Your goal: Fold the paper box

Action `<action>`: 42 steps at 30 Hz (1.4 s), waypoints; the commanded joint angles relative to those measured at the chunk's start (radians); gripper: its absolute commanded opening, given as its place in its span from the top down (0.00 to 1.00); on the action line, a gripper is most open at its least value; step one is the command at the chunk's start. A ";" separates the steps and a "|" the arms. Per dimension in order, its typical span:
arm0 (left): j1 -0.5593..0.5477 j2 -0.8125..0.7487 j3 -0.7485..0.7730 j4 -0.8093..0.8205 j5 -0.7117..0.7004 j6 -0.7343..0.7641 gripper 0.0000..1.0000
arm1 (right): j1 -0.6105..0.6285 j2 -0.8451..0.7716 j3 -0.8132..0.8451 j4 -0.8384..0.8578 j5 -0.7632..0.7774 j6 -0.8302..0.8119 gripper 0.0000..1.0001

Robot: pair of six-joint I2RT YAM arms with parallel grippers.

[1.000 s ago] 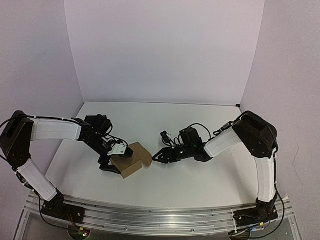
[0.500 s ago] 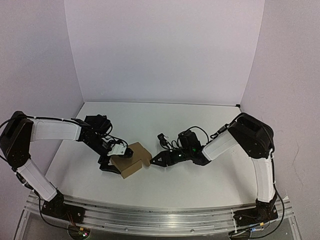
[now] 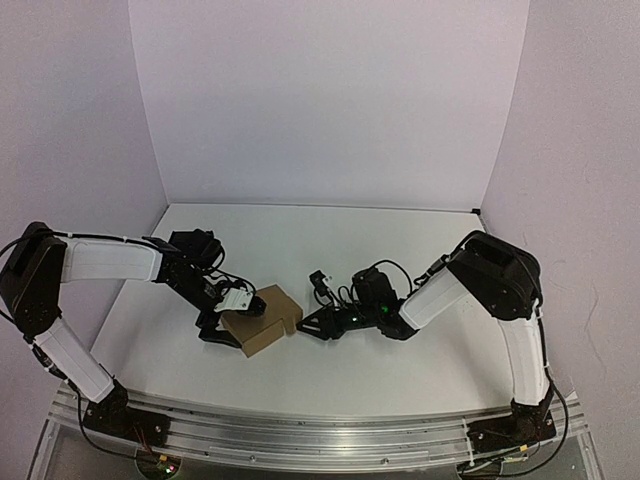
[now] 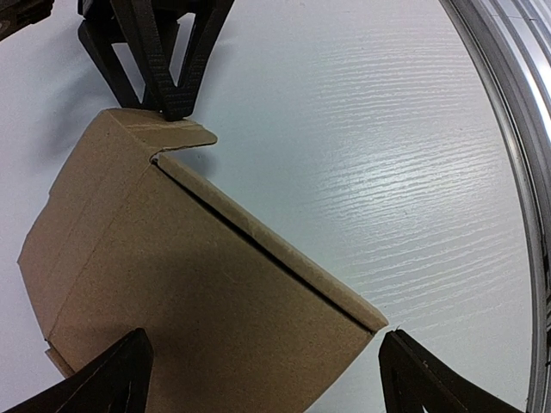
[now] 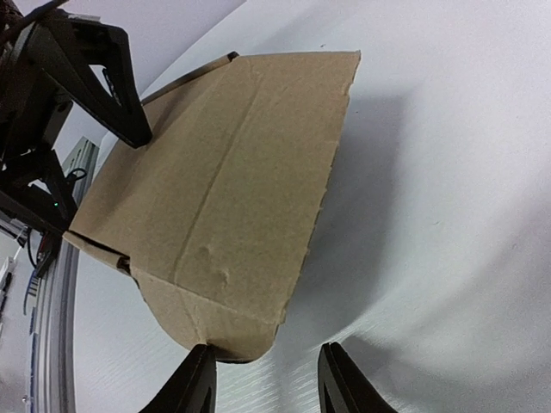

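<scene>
Both open: left end effector (image 4: 267,383) straddles paper box (image 4: 172,284), right end effector's (image 5: 265,379) grip unclear.

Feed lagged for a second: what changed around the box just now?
The right gripper slid left across the table, up to the paper box's right corner, with its arm folding in behind it. It has not taken hold of anything. The box and the left gripper, open around it, stayed put.

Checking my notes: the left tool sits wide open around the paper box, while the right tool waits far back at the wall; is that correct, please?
Not quite: the right tool is at the paper box's corner, not far back; the top view shows it.
</scene>
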 commanded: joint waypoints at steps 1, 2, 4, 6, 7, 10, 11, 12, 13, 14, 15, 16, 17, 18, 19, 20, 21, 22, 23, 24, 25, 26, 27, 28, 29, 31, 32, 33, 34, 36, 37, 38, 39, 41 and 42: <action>0.000 0.025 -0.022 -0.067 0.005 0.012 0.06 | 0.010 0.006 0.004 0.037 0.111 -0.063 0.58; 0.001 0.025 -0.026 -0.064 0.006 0.013 0.06 | 0.014 0.005 0.008 0.038 0.127 -0.072 0.58; 0.001 0.026 -0.033 -0.059 0.004 0.019 0.06 | 0.027 0.008 0.020 0.039 0.154 -0.088 0.58; 0.000 0.027 -0.034 -0.054 0.004 0.021 0.06 | 0.039 0.015 0.030 0.039 0.170 -0.100 0.59; 0.001 0.028 -0.035 -0.053 0.003 0.023 0.06 | 0.043 0.019 0.031 0.039 0.175 -0.103 0.59; 0.001 0.028 -0.034 -0.051 0.000 0.026 0.06 | 0.051 0.027 0.032 0.048 0.180 -0.100 0.58; 0.002 0.028 -0.034 -0.051 -0.001 0.026 0.06 | 0.052 0.029 0.032 0.054 0.181 -0.098 0.58; 0.002 0.029 -0.034 -0.052 -0.001 0.027 0.06 | 0.054 0.030 0.032 0.056 0.185 -0.096 0.58; 0.002 0.030 -0.034 -0.053 0.000 0.028 0.06 | 0.057 0.030 0.032 0.061 0.197 -0.095 0.58; 0.002 0.029 -0.035 -0.054 0.001 0.029 0.06 | 0.060 0.030 0.031 0.067 0.215 -0.096 0.58; 0.002 0.031 -0.036 -0.055 0.002 0.031 0.06 | 0.062 0.028 0.029 0.075 0.236 -0.095 0.59; 0.002 0.030 -0.037 -0.056 0.003 0.033 0.06 | 0.063 0.028 0.027 0.086 0.255 -0.092 0.60; 0.002 0.030 -0.038 -0.055 0.003 0.035 0.06 | 0.064 0.027 0.025 0.096 0.279 -0.087 0.60; 0.002 0.030 -0.040 -0.053 0.003 0.038 0.06 | 0.064 0.023 0.022 0.105 0.311 -0.082 0.61; 0.002 0.030 -0.041 -0.053 0.004 0.039 0.06 | 0.065 0.021 0.018 0.117 0.330 -0.075 0.61; 0.002 0.029 -0.041 -0.053 0.004 0.040 0.06 | 0.065 0.020 0.016 0.134 0.335 -0.069 0.61; 0.002 0.029 -0.042 -0.053 0.004 0.040 0.06 | 0.069 0.016 0.016 0.144 0.325 -0.068 0.60; 0.002 0.029 -0.042 -0.053 0.004 0.040 0.05 | 0.074 0.013 0.017 0.147 0.308 -0.073 0.58; 0.002 0.028 -0.042 -0.053 0.002 0.040 0.05 | 0.081 0.009 0.014 0.148 0.295 -0.084 0.56; 0.002 0.027 -0.042 -0.053 0.002 0.039 0.05 | 0.086 0.004 0.006 0.148 0.279 -0.090 0.53; 0.002 0.024 -0.042 -0.053 0.003 0.040 0.05 | 0.090 -0.002 -0.005 0.149 0.259 -0.089 0.50; 0.002 0.018 -0.040 -0.054 0.004 0.039 0.05 | 0.093 -0.009 -0.016 0.150 0.241 -0.084 0.47; 0.002 0.013 -0.038 -0.055 0.008 0.039 0.05 | 0.098 -0.015 -0.030 0.150 0.228 -0.081 0.45; 0.002 0.004 -0.037 -0.056 0.012 0.038 0.04 | 0.106 -0.021 -0.046 0.149 0.231 -0.085 0.44; 0.002 -0.003 -0.039 -0.056 0.017 0.040 0.04 | 0.114 -0.029 -0.057 0.148 0.244 -0.095 0.43; 0.002 -0.011 -0.043 -0.054 0.024 0.046 0.04 | 0.133 -0.040 -0.068 0.141 0.295 -0.118 0.41; 0.002 -0.010 -0.047 -0.051 0.025 0.050 0.04 | 0.144 -0.038 -0.062 0.137 0.325 -0.132 0.39; 0.002 -0.005 -0.049 -0.049 0.025 0.052 0.04 | 0.153 -0.033 -0.051 0.135 0.357 -0.144 0.38; 0.002 0.001 -0.048 -0.048 0.024 0.053 0.04 | 0.158 -0.022 -0.040 0.134 0.382 -0.149 0.37; 0.002 0.011 -0.045 -0.049 0.023 0.052 0.05 | 0.161 -0.008 -0.026 0.135 0.436 -0.148 0.38; 0.002 0.012 -0.042 -0.050 0.022 0.052 0.05 | 0.161 -0.003 -0.022 0.135 0.465 -0.150 0.40; 0.002 0.011 -0.042 -0.050 0.022 0.056 0.05 | 0.162 0.000 -0.021 0.135 0.511 -0.155 0.43; 0.002 0.010 -0.044 -0.050 0.021 0.063 0.05 | 0.162 0.000 -0.023 0.136 0.547 -0.159 0.47; 0.001 0.008 -0.048 -0.050 0.021 0.072 0.06 | 0.161 -0.004 -0.025 0.136 0.612 -0.177 0.50; 0.002 0.006 -0.051 -0.050 0.022 0.077 0.06 | 0.161 -0.005 -0.021 0.136 0.626 -0.189 0.51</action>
